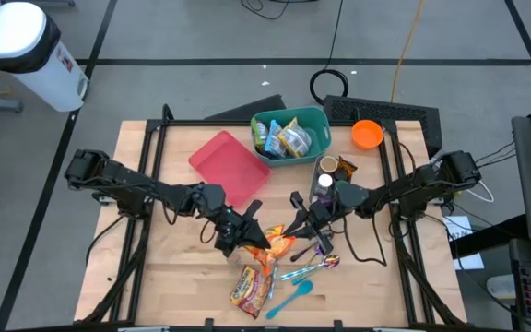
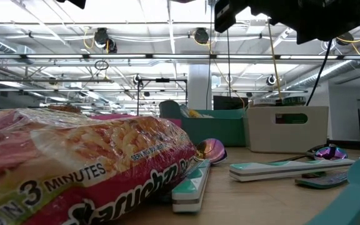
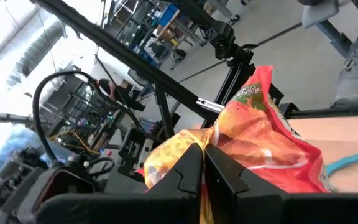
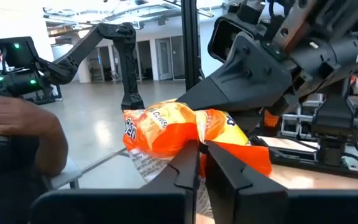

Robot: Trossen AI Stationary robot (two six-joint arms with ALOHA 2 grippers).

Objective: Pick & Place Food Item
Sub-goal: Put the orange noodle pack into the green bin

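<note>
Orange snack bag point(image 1: 279, 246) sits at lower centre of the high view, caught between the two end effectors above the wooden bench point(image 1: 173, 277). Left end effector point(image 1: 250, 242) comes in from the left of the frame, its fingers pressed together on one side of the bag; the left wrist view shows the two dark fingers point(image 3: 188, 168) pinching crumpled orange and yellow film. Right end effector point(image 1: 295, 236) comes in from the right, fingers also pressed together on the bag's opposite side; in the right wrist view the fingers point(image 4: 188, 168) clamp the orange film, with the left arm's end effector just behind it.

Second packet, a red noodle pack point(image 1: 252, 286), lies flat on the bench below the held bag, and fills the left foreground of the low view. Coloured spoons point(image 1: 310, 269) lie just right of it, a teal one point(image 1: 295, 295) lowest.

Red tray point(image 1: 229, 164) lies upper centre-left of the bench. Teal bin point(image 1: 290, 134) with packets inside stands to its right, orange bowl point(image 1: 367, 134) further right. White container point(image 2: 286, 128) shows in the low view at right.

A person's hand point(image 4: 17, 124) shows at the left edge of the right wrist view, beyond the bench.
</note>
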